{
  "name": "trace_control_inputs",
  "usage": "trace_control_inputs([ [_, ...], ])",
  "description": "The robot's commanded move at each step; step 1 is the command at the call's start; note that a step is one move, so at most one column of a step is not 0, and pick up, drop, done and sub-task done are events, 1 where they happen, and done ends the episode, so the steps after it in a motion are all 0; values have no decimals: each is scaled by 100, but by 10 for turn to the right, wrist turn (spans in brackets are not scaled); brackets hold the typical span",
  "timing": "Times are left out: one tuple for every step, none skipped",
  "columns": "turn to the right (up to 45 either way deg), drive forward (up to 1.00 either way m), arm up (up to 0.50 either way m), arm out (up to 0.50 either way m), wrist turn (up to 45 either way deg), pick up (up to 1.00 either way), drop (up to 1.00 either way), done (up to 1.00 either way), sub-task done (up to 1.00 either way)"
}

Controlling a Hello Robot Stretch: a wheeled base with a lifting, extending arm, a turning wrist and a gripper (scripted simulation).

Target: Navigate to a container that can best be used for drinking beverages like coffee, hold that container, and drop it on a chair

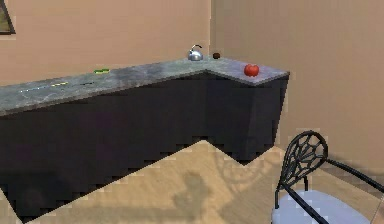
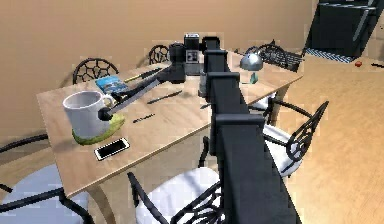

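Gripper [image 2: 112, 106] is out over the wooden table [image 2: 170, 125], thin dark fingers slanting off a boxy black body; can't tell how wide they're set. Right at the fingertips we've got the white mug [image 2: 84, 112]: glossy, round, thick-walled. Tabletop's behind it, so we can't say whether it's held or just sitting there. Under the tips there's a curved yellow-green thing [image 2: 112, 127], and nearer us than that a flat black phone [image 2: 113, 149] w/ a white edge. Beyond the fingers, a flat blue pkg [image 2: 108, 84]. The arm [image 2: 235, 140] is a thick square black bar; just past its far end sits a silvery domed thing [image 2: 251, 63]. Chairs [image 2: 185, 190] ring the table, w/ black scrollwork metal backs and pale cushions, one crowding the arm's base. Fwd view: a dark counter [image 1: 140, 78] w/ a speckled grey stone top, a shiny kettle [image 1: 195, 53], a red round fruit [image 1: 251, 70] at its corner, and a scrollwork chair [image 1: 303, 160].
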Motion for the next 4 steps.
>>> trace_control_inputs([
  [0, 0, 0, 0, -390, 0, 0, 0, 0],
  [0, 0, 0, -40, 0, 0, 0, 0, 0],
  [450, 0, 0, 0, 0, 0, 0, 0, 0],
  [390, 0, 0, 0, 0, 0, 0, 0, 0],
])
